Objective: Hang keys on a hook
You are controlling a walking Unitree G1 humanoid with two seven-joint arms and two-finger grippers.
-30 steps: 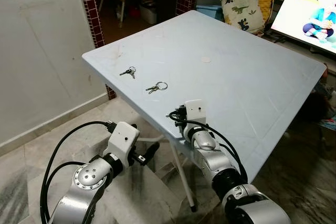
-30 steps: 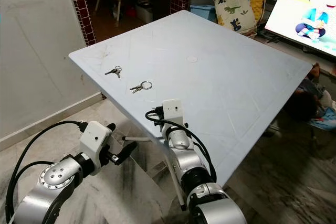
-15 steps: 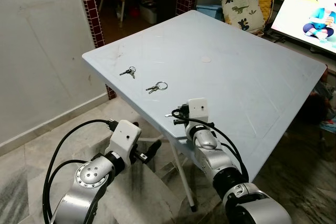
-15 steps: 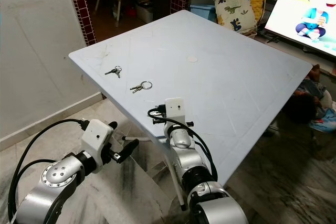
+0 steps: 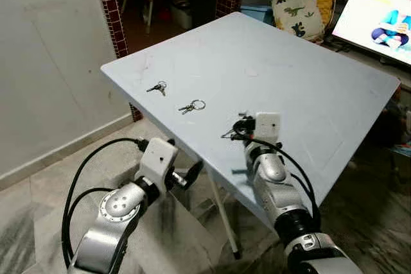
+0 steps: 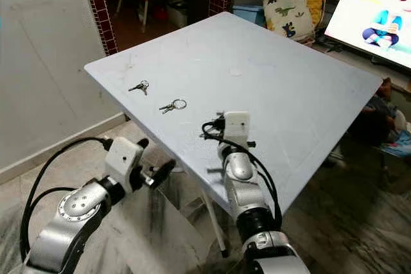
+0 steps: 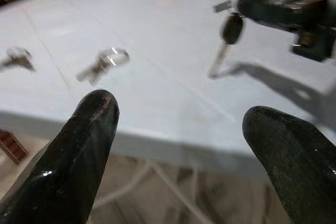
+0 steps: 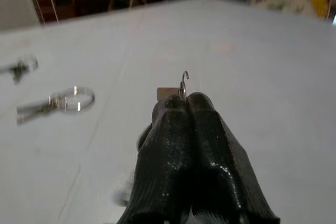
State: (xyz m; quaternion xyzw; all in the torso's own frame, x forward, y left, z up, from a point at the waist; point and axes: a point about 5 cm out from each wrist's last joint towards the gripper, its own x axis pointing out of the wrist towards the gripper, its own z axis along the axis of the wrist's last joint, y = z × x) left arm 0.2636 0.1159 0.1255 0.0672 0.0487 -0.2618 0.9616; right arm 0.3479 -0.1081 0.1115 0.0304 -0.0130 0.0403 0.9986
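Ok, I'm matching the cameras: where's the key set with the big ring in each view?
Left eye view: key set with the big ring lies near the table's left edge.
Right eye view: same place.
Left wrist view: beyond the open left gripper.
Right wrist view: beside the right gripper, shut on a black-headed key.
Shared landmark: the smaller key set next to it.

White table (image 5: 308,88): two key sets (image 5: 192,106) (image 5: 157,87) lying near edge.

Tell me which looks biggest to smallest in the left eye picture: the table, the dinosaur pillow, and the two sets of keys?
1. white table
2. dinosaur pillow
3. The near keys and far keys look about alike, both tiny, so I won't rank them.
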